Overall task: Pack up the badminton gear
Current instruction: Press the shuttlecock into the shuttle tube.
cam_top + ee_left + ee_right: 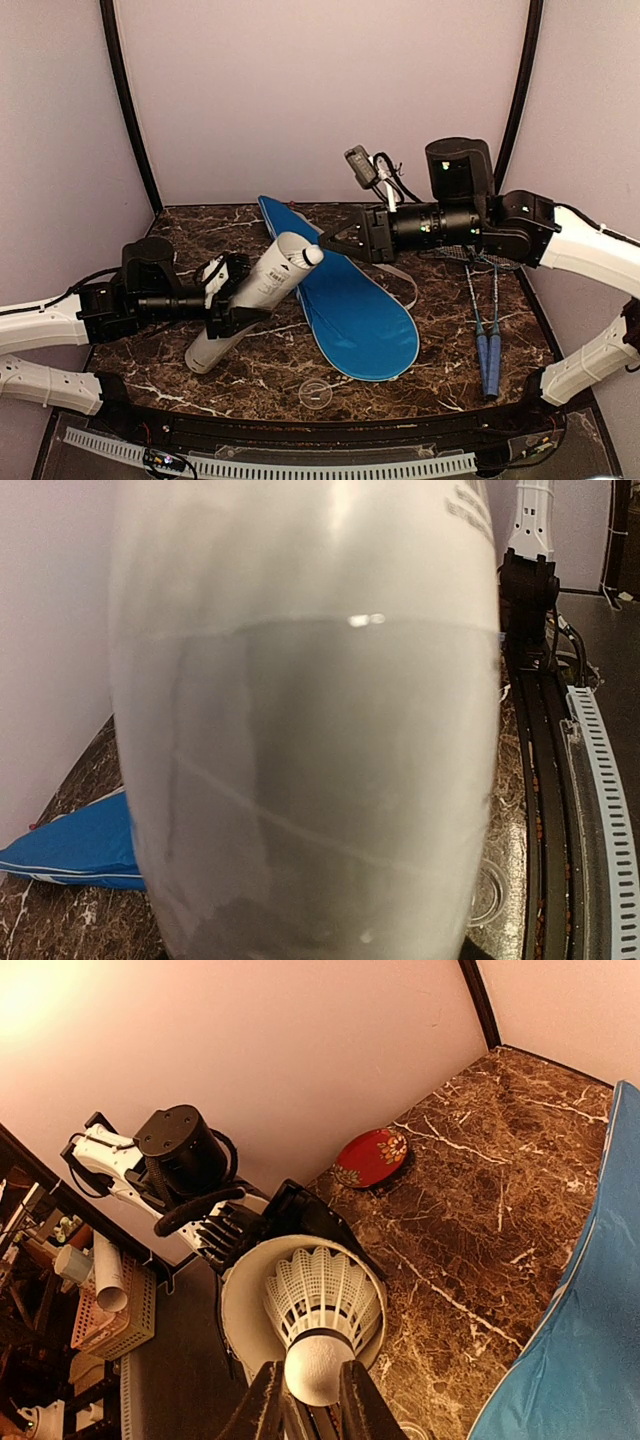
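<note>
Badminton gear at mid-pack: the blue racket cover [360,300] lies flat across the middle of the marble table [440,380], not yet filled. Beside it the long white tube [275,270] is held tilted off the tabletop, its open mouth raised toward the right arm, with the left gripper [228,295] clamped around its middle. Two rackets [487,330] rest side by side near the table's right edge, apart from the cover. At the tube's mouth the right gripper [325,243] pinches a white feathered shuttlecock [320,1310] by its cork, the feathers already inside the rim. A clear round lid [315,392] sits near the front edge.

The step in hand appears to be loading the shuttlecock into the tube. The next move likely calls for pushing it along the tube's axis and releasing the cork, while the left arm holds the tube steady.
</note>
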{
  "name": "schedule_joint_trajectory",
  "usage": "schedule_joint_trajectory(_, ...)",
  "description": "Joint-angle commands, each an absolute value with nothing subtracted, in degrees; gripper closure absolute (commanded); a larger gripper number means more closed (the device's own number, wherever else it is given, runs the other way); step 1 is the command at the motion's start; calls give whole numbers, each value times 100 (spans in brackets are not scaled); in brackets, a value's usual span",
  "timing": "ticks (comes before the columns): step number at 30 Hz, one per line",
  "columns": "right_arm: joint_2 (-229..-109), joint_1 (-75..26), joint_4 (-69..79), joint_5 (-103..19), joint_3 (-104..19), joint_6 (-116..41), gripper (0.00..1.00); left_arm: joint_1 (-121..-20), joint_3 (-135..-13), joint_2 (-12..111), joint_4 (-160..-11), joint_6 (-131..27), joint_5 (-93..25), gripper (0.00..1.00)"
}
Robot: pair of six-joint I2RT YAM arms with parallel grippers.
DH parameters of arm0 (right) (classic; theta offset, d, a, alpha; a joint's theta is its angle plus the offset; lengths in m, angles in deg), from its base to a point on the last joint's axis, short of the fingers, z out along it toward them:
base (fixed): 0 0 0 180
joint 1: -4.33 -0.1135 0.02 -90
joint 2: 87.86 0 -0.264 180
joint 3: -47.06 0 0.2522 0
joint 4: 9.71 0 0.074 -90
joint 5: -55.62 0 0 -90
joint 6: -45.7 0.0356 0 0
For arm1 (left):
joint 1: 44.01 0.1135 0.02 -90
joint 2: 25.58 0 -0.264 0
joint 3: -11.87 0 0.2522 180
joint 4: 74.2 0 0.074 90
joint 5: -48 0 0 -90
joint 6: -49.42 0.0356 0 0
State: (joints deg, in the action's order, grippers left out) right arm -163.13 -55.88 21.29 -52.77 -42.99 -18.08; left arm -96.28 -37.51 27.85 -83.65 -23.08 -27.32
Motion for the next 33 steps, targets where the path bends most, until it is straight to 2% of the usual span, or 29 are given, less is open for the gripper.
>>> schedule_joint_trajectory(1, -16354, -5579, 2023, -5491, -4293, -1774, 81, -9613, -3715, 2654, -8094, -2364, -2741, 46)
schedule_joint_trajectory(9, -16812, -5605, 2361, -5805, -4732, -1946, 84, -9613, -3740, 2748, -8162, -2270, -2633, 46)
schedule_joint_trajectory(20, -17245, -5632, 2644, -6136, -5203, -2117, 83, -9613, -3784, 2874, -8252, -2203, -2574, 43)
schedule_joint_trajectory(21, -17219, -5632, 2642, -6078, -5186, -2112, 81, -9613, -3787, 2869, -8245, -2222, -2617, 44)
schedule_joint_trajectory(26, -16723, -5467, 2559, -5385, -4889, -1994, 52, -9554, -3768, 2874, -8203, -2401, -3170, 43)
schedule_joint_trajectory(28, -16427, -5350, 2438, -5168, -4595, -1848, 44, -9429, -3782, 2878, -8206, -2449, -3202, 43)
schedule_joint_trajectory(33, -15905, -5236, 2387, -4585, -3755, -1528, 37, -8802, -3877, 2855, -8144, -2732, -3304, 43)
